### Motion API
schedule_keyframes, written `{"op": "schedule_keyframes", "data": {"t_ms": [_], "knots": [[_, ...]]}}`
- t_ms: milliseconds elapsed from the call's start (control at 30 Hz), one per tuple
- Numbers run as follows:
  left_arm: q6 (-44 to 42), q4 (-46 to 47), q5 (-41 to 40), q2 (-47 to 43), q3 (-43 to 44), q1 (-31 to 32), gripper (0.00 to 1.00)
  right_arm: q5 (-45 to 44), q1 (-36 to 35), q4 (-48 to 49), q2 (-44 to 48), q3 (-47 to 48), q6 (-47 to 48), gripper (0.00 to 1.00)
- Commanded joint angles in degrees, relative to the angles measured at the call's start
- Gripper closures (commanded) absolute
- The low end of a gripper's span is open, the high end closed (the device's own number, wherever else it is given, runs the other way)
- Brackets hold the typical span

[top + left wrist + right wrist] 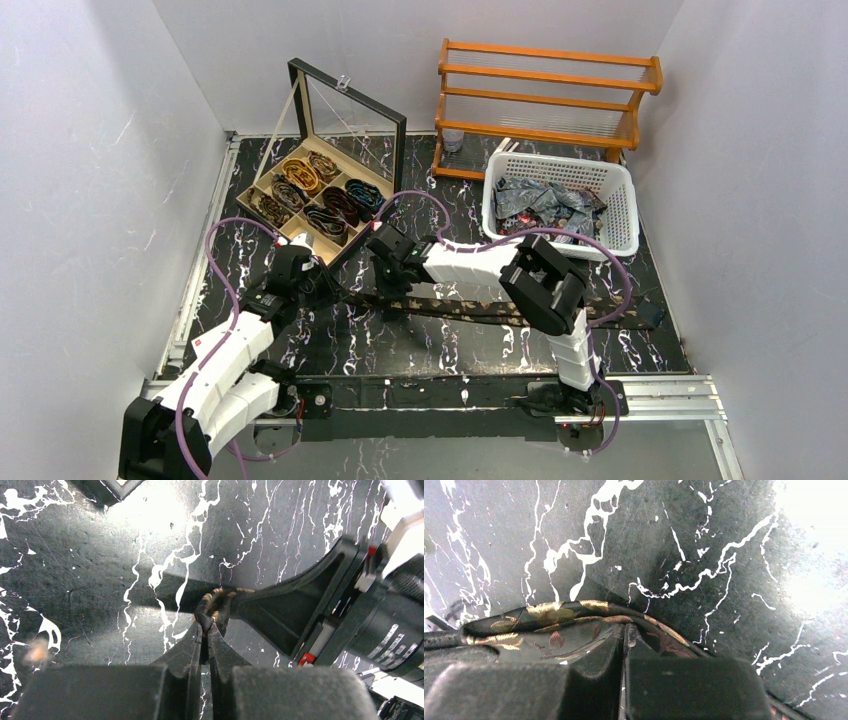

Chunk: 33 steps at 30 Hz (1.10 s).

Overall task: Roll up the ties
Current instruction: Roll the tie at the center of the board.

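Two arms (225, 350) low, fingers (192, 647) on tie (549, 617)

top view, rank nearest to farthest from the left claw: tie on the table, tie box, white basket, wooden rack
1. tie on the table, pinched in the left claw
2. tie box, just behind the claw
3. white basket, far right
4. wooden rack, back right, behind the basket

Top cam sits high behind the near edge of the black white-veined marble counter (450, 350), looking down across all of it to the far edge. Both wrist cams hug it left of centre, super close, sharing the same dark gold-flowered fabric necktie (549, 625).
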<state>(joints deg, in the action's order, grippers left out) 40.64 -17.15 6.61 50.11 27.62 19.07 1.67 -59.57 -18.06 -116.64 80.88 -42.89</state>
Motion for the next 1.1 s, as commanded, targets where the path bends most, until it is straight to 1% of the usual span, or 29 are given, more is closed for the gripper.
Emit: {"op": "schedule_keyframes", "data": {"t_ms": [0,100,200,367,533,667,767,867,933,1067], "knots": [[-1.5,-0.2,0.5,0.7,3.3,1.2,1.0,1.2,0.3,-2.2,-2.3,1.2,0.3,0.91],[-1.5,0.2,-0.1,1.2,4.9,4.4,1.0,1.2,0.3,-2.2,-2.2,1.5,0.3,0.91],[-0.6,0.1,-2.4,1.3,6.3,7.0,1.0,1.0,0.3,-2.7,-1.8,1.8,0.7,0.92],[-0.1,0.2,-3.3,2.8,7.4,8.1,1.0,1.5,0.8,-2.6,-0.9,1.4,0.8,0.91],[1.1,2.6,-2.2,4.7,8.0,10.5,1.0,4.7,2.1,0.0,1.4,0.2,0.8,0.91],[2.8,4.7,-2.3,6.0,7.5,11.5,1.0,7.1,3.9,3.5,6.7,-2.3,0.5,0.9],[2.5,4.8,-3.3,6.8,7.5,11.8,1.0,6.7,6.6,3.6,11.8,-5.6,-0.6,0.85],[1.8,4.8,-3.6,8.5,8.3,12.4,1.0,5.0,9.8,1.2,17.0,-9.8,-1.6,0.81],[1.2,4.8,-3.9,10.3,9.0,13.4,1.0,2.5,11.1,1.0,21.1,-13.8,-1.1,0.77],[1.5,6.0,-5.6,14.0,10.2,16.4,1.0,-2.2,13.8,-1.1,28.4,-17.4,0.2,0.7]]}}
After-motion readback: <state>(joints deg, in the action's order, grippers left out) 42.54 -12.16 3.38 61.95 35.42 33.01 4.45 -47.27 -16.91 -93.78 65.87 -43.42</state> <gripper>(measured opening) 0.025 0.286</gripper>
